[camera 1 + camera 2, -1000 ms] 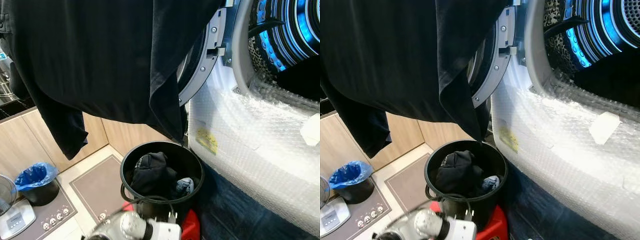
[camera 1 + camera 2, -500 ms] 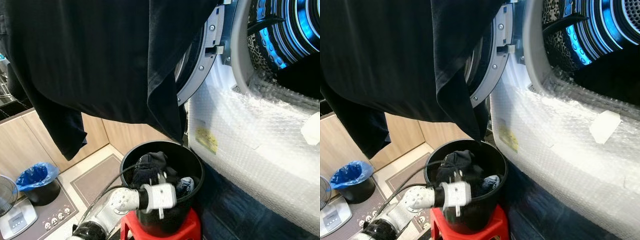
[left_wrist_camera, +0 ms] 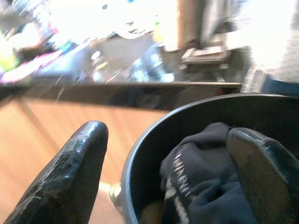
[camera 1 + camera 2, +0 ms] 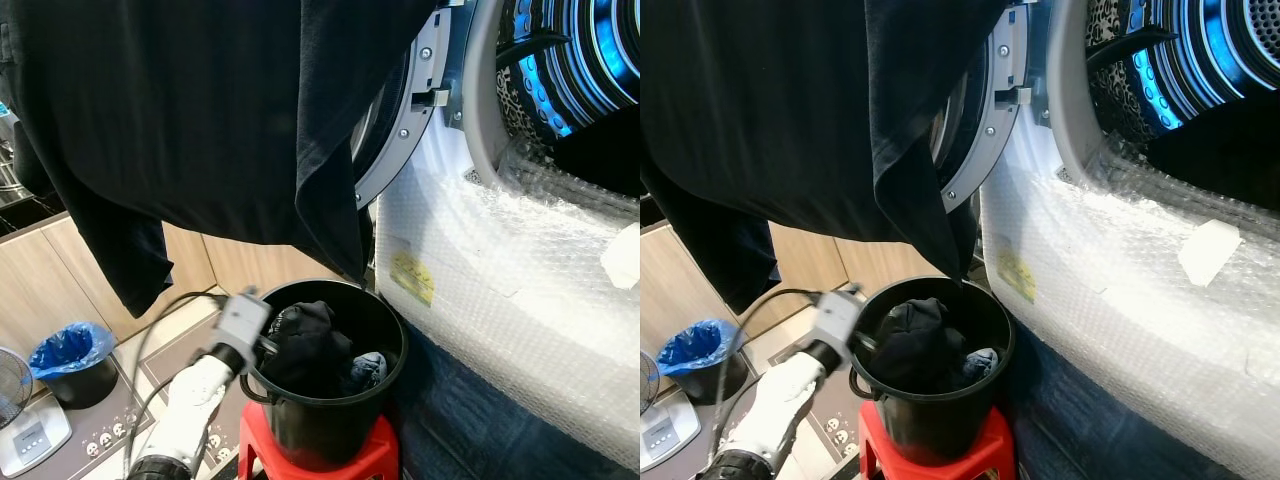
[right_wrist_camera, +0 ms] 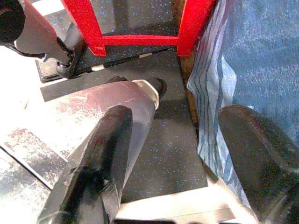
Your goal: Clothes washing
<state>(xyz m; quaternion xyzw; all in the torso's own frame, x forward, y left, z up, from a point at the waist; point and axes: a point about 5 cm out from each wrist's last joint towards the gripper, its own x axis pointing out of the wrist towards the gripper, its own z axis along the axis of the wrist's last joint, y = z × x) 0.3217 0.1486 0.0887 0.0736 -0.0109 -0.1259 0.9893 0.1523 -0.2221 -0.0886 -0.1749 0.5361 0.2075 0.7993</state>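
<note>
Reaching our left gripper (image 3: pixel 166 175) — fingers spread, holding nothing — over the round black plastic bucket (image 4: pixel 322 432), we'd pinch the soft, light dark bundled clothing (image 4: pixel 312 345) inside at its raised top fold; our right gripper (image 5: pixel 187 172) hangs parted too.

Left gripper (image 3: pixel 177 172) spread wide — straddling bucket rim (image 3: pixel 140 144) — dark garment (image 3: pixel 201 182) inside.

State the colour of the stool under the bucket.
Red stool, clearest in the left eye view.

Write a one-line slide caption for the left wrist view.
Left gripper, fingers open, straddles the rim of the black bucket above the dark clothes inside.
</note>
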